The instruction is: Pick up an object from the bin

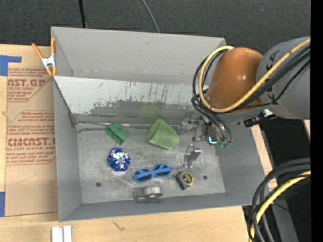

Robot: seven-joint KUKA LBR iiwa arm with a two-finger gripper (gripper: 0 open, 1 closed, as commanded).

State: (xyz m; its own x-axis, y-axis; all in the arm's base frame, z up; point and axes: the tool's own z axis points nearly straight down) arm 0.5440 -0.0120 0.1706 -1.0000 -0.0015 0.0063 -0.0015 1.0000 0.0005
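Camera view looks down on the grey bin [65, 135], where the gripper [193, 154] hangs low over the floor's right part, below the arm's orange cover [234, 77]. Whether its jaws are spread or pressed together cannot be told. A light green wedge [162, 134] lies just beside it toward the left, and a small black-and-yellow tape measure [185, 180] lies near it toward the front edge. Further left lie blue sunglasses [152, 173], a grey roll [148, 192], a blue-and-white ball [119, 160] and a dark green block [117, 132].

Two green things [117, 132] [162, 134], four others [119, 161] [151, 173] [147, 191] [184, 179]
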